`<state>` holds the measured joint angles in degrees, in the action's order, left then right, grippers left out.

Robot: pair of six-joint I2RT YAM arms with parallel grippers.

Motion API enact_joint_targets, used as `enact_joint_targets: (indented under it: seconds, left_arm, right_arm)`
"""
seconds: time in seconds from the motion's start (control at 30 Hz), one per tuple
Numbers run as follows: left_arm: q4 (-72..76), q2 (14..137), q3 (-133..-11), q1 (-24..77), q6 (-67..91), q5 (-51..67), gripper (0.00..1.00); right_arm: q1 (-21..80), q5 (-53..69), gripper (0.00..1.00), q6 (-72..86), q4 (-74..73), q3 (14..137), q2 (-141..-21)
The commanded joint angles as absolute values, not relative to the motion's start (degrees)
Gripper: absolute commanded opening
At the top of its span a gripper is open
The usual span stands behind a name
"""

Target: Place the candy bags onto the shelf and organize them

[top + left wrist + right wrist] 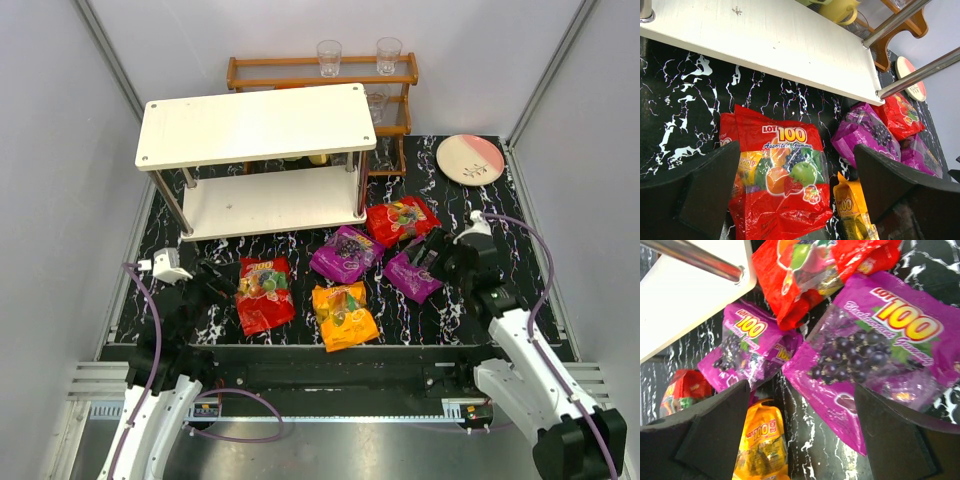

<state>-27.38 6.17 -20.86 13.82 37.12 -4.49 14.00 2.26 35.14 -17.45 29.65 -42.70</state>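
Observation:
Five candy bags lie on the black marbled table in front of the white shelf: a red one, an orange one, a purple one, a second red one and a second purple one. Both shelf boards carry no bags. My left gripper is open and empty, well above the table, left of the near red bag. My right gripper is open and empty, just above the right purple bag. The orange bag also shows in the right wrist view.
A brown wooden rack with clear glasses stands behind the shelf. A pink and white plate lies at the back right. A yellow cup sits behind the shelf's lower board. Grey walls close in both sides.

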Motion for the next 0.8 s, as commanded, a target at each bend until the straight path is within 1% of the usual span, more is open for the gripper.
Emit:
enact_joint_targets:
  seconds: [0.0,0.13,0.23,0.27,0.3,0.4,0.53,0.77]
  left_arm:
    - [-25.5,6.6,-22.5,14.1,37.1,-5.4,0.99]
    - [-25.6,6.8,-22.3,14.1,37.2,-5.4,0.99]
    - [-25.4,7.2,-22.1,14.1,37.3,-5.1,0.99]
    - [-25.3,7.7,-22.0,14.1,37.4,-5.3,0.99]
    - [-25.3,8.1,-22.2,14.1,37.2,-5.3,0.99]
    - [-25.5,9.6,-23.0,14.1,36.7,-5.0,0.99]
    - [-25.8,10.1,-23.1,14.1,37.2,-4.9,0.99]
    - [-24.5,9.6,-22.1,14.2,36.7,-3.4,0.99]
  right_arm:
    - [14.3,9.5,0.91,34.4,-11.0,33.2,-46.9]
    - [15.2,11.9,0.89,35.9,-9.2,34.5,-49.7]
    - [19.1,9.9,0.89,36.3,-9.1,35.2,-51.3]
    - [20.6,7.5,0.89,36.1,-9.0,35.3,-51.7]
    - [23.4,6.3,0.89,36.2,-9.0,35.5,-52.4]
    - [26.6,3.5,0.89,38.2,-7.5,34.6,-54.4]
    - [27.4,2.6,0.89,42.5,-4.6,33.0,-56.9]
    - [27.6,0.3,0.89,49.7,-7.8,36.3,-61.8]
